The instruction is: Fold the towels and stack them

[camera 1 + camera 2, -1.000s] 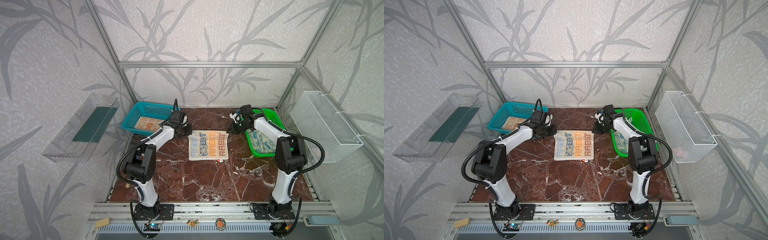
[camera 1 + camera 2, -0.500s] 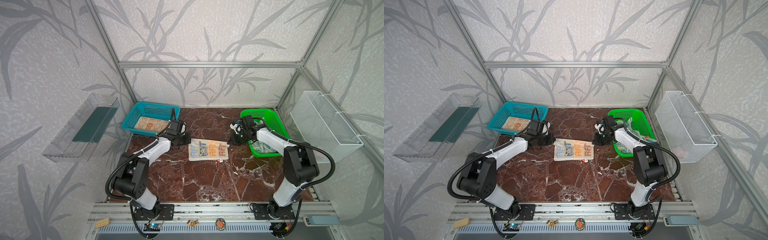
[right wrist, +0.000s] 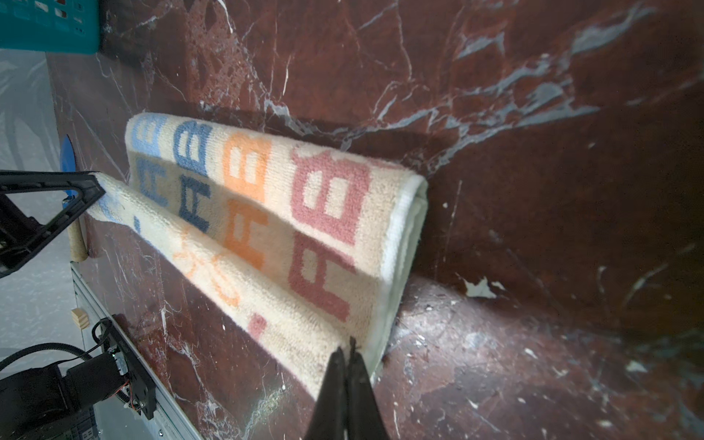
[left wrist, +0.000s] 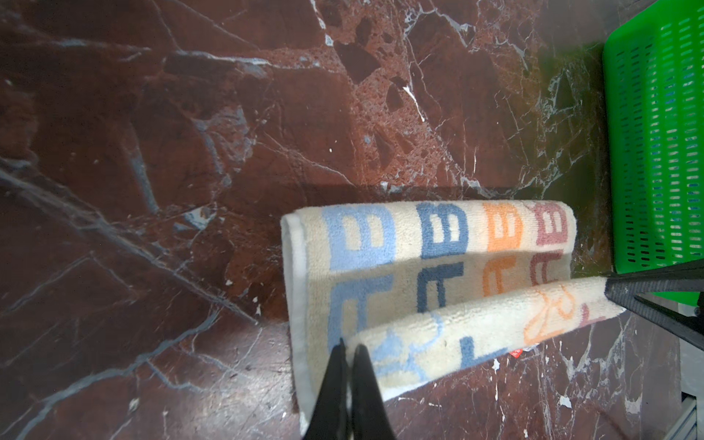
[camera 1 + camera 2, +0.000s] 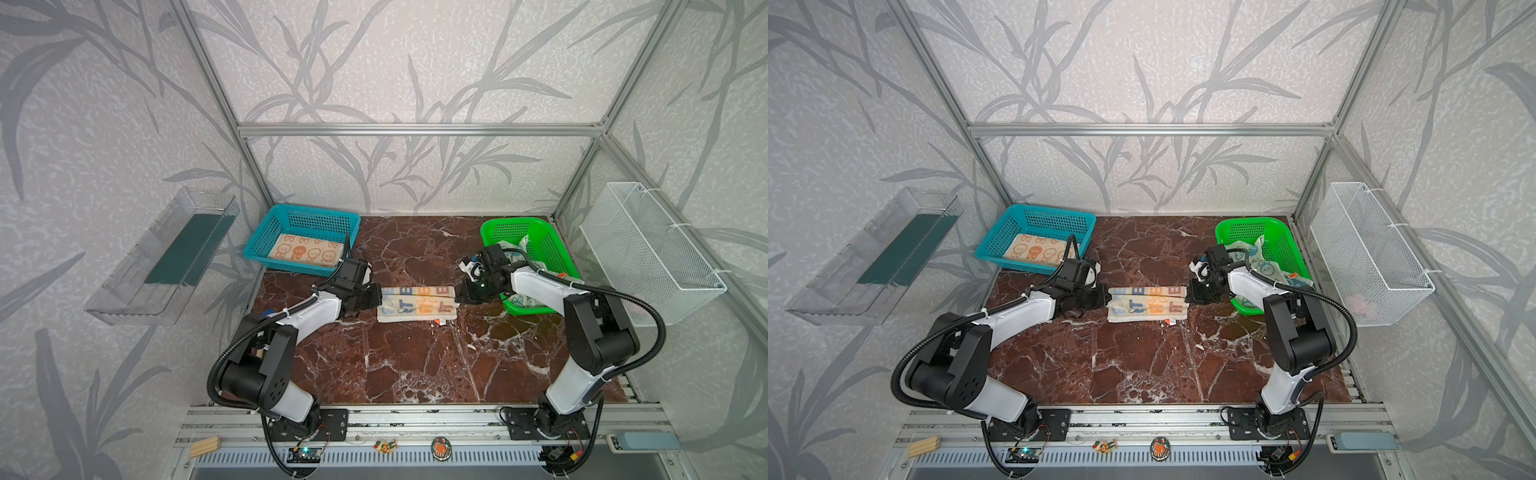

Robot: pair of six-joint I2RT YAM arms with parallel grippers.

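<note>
The striped RABBIT towel (image 5: 415, 304) (image 5: 1146, 306) lies mid-table as a narrow strip, its far part doubled over toward the front. My left gripper (image 5: 379, 296) (image 4: 348, 344) is shut on the left corner of the raised upper layer. My right gripper (image 5: 457, 296) (image 3: 348, 344) is shut on the right corner. In both wrist views that layer (image 4: 476, 327) (image 3: 236, 266) hangs stretched between the two grippers, just above the lower layer. The orange-bunny towel (image 5: 305, 251) lies flat in the blue basket. The blue-bunny towel (image 5: 514, 248) sits crumpled in the green basket.
The blue basket (image 5: 316, 215) stands at the back left and the green basket (image 5: 555, 251) at the back right, close behind my right wrist. A white wire basket (image 5: 648, 249) hangs on the right wall, a clear tray (image 5: 162, 257) on the left wall.
Both grippers have carried the towel's far edge toward the front. The towel went from lying spread flat to a narrow doubled strip.
</note>
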